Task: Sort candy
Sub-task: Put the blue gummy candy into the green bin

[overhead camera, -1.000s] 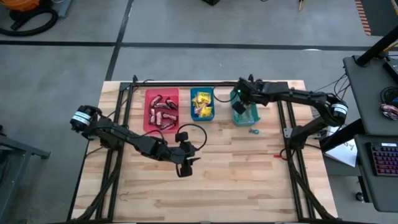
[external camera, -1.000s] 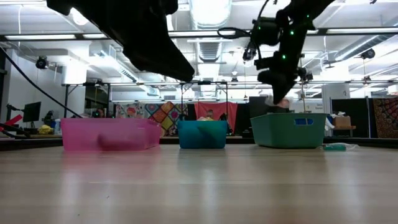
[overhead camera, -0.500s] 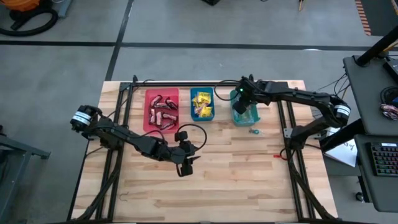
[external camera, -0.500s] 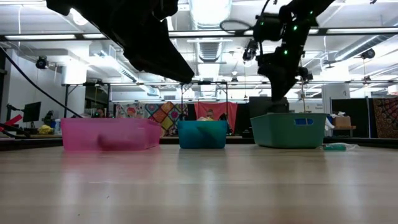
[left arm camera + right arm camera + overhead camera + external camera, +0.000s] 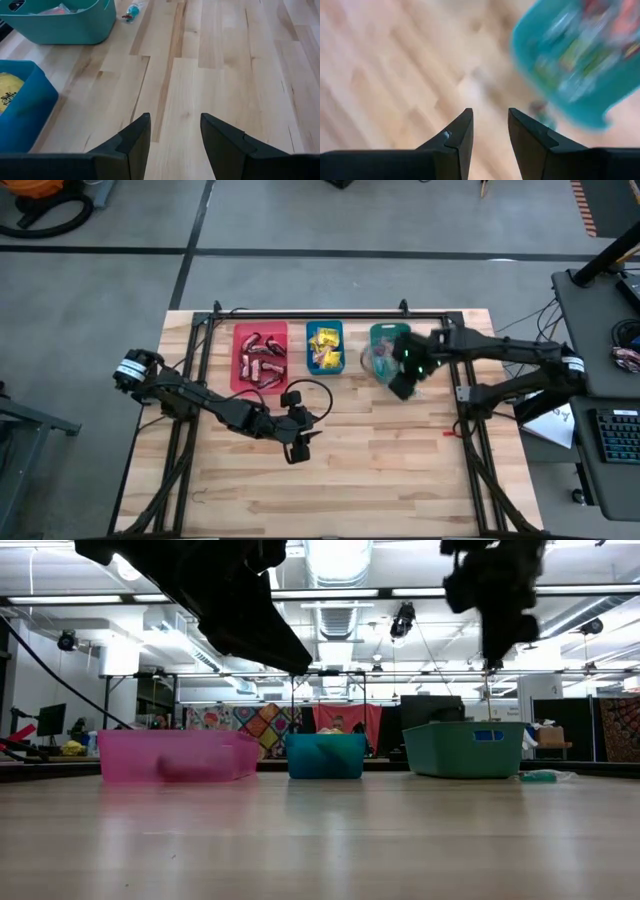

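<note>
Candy lies sorted in three bins along the desk's [image 5: 400, 470] far side. My left hand [image 5: 297, 450], fingers apart and empty, hovers at mid-desk, nearer than the bins. My right hand [image 5: 400, 387], parted with nothing between, hangs at the teal bin's [image 5: 378, 333] near edge. One stray teal twist [image 5: 132, 10] lies just beside that bin; its axis I cannot tell. Brown bars lie at mixed angles in the red bin [image 5: 240, 333], yellow packets in the blue bin [image 5: 327, 368].

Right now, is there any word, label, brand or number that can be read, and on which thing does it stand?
None can be read.
Candy wrappers: print too small.
Teal bin: a blue sticker, too blurred.
</note>
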